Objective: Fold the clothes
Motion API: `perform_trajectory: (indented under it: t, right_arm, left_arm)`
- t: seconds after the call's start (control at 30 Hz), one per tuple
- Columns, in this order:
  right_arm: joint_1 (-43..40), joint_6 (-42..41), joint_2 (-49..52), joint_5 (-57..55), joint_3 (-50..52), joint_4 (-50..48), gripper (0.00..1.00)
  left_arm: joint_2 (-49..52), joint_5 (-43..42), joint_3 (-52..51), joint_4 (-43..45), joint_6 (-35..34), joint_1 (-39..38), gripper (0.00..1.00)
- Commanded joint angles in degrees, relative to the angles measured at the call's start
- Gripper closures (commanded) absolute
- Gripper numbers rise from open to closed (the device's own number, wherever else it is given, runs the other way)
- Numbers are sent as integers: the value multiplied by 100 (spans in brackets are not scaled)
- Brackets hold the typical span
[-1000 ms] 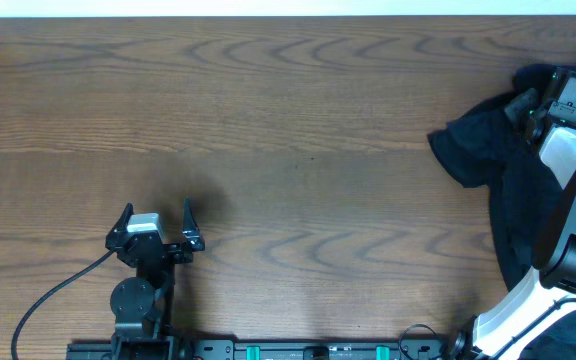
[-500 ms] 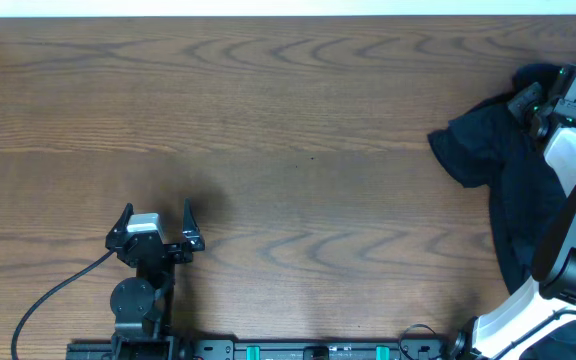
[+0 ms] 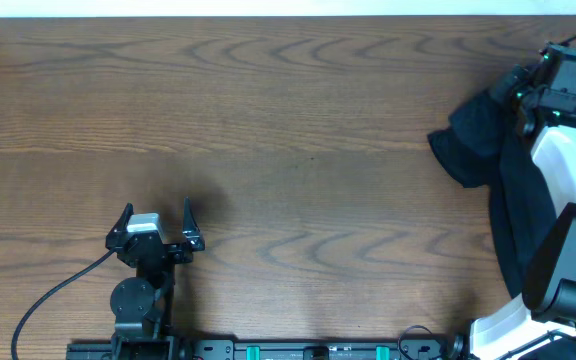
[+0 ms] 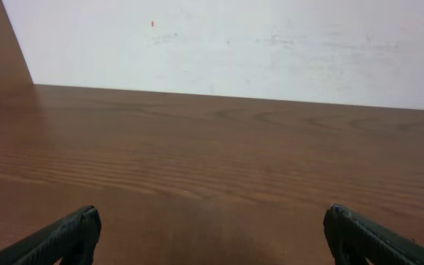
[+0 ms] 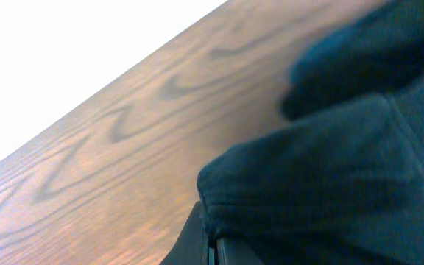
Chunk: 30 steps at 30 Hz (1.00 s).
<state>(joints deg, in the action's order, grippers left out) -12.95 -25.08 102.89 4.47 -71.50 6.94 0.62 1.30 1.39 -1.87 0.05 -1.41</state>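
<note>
The clothes (image 3: 476, 150) are a dark navy heap at the table's far right, partly hidden under my right arm. My right gripper (image 3: 517, 97) is over the heap's upper part and is shut on a fold of the fabric. In the right wrist view the dark cloth (image 5: 330, 162) bunches over the closed fingers (image 5: 197, 246) and fills the lower right. My left gripper (image 3: 155, 222) rests near the front left, far from the clothes. Its fingers (image 4: 65, 237) stand wide open over bare wood with nothing between them.
The brown wooden table (image 3: 288, 130) stretches between the two arms. A white wall (image 4: 234, 44) runs behind the far edge. A black cable (image 3: 48, 295) trails from the left gripper toward the front edge.
My right gripper has closed on the cloth and moved toward the far edge, pulling the pinched fabric along. The left arm has not moved.
</note>
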Motion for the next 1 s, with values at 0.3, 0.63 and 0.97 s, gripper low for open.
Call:
perform_trajectory:
  t: [0.3,0.63,0.97]
  right_arm:
    - [1790,654,-98,944,15,-772,99]
    - [3637,761,522,929,15,-1335,99]
    - [4680,1246,813,732,15,-1639,99]
  left_arm:
    - [-33,87,-116,-214,55,-28,2]
    - [-33,87,-116,-214,57,-28,2]
    - [-33,87,-116,-214,55,-28,2]
